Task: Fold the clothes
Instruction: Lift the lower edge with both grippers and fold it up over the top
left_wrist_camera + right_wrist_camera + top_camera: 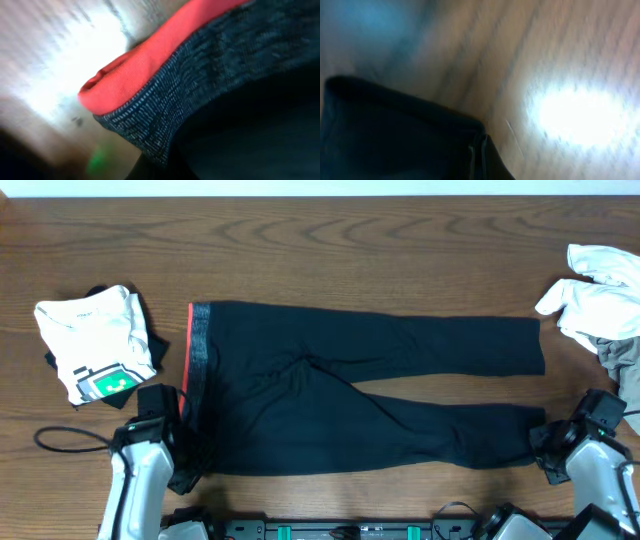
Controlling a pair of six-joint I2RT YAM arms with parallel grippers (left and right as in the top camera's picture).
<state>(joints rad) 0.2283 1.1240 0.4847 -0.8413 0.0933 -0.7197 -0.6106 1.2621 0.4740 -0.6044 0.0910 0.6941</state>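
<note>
Black trousers (350, 390): spread flat across the middle of the wooden bench (350, 250), legs running right, grey-and-red waistband (198, 350) at the left end.
Left jaws: clenched on the near corner of the waistband; its red edge and grey knit fill the wrist view.
Right jaws: clenched on the cuff of the near leg.
White T-shirt (95, 345): folded, green print up, left of the waistband and apart from it.
Pale garments (600, 295): heaped at the right edge.
</note>
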